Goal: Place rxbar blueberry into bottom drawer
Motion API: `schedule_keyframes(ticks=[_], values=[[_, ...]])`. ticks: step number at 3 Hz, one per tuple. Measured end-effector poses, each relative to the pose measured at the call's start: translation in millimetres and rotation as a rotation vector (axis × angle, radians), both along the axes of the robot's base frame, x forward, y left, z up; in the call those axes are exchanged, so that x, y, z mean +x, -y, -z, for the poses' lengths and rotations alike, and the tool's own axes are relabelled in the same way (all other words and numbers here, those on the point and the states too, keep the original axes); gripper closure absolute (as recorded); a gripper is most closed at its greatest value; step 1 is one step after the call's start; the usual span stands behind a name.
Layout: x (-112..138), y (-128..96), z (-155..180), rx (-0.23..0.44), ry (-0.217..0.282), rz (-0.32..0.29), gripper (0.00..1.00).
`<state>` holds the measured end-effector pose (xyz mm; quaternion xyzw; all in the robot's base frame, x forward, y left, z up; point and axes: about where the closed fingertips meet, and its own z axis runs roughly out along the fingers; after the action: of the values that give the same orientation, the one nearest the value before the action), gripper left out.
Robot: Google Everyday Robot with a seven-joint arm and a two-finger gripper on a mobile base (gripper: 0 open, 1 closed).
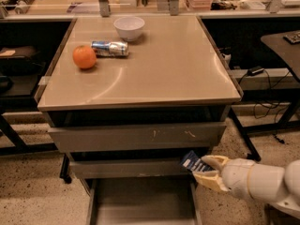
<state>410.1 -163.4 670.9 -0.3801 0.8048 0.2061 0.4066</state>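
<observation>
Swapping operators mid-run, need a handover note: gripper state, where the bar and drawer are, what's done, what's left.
Gripper: shut on the rxbar blueberry, low at the cabinet's right front, level with the middle drawer front.
Bottom drawer: pulled open, and the floor that shows is bare.
Done: bar grasped, drawer open.
Left: carry the bar left over the tray, lower it, open the fingers, withdraw.
Orange, can and bowl sit on the top, not part of the job.
</observation>
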Motion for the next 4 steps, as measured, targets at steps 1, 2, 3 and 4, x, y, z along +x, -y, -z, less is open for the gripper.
schedule_keyframes(ticks=[1, 2, 3, 4], values=[[25.6, -21.9, 65.8, -0.077, -0.046, -0.064, 1.00], [43.1, -48.2, 102.7, -0.069, -0.062, -0.123, 1.00], [43.1, -48.2, 102.7, -0.069, -0.062, -0.123, 1.00], [38.7, -62.2, 146.9, -0.069, -0.108, -0.171, 1.00]])
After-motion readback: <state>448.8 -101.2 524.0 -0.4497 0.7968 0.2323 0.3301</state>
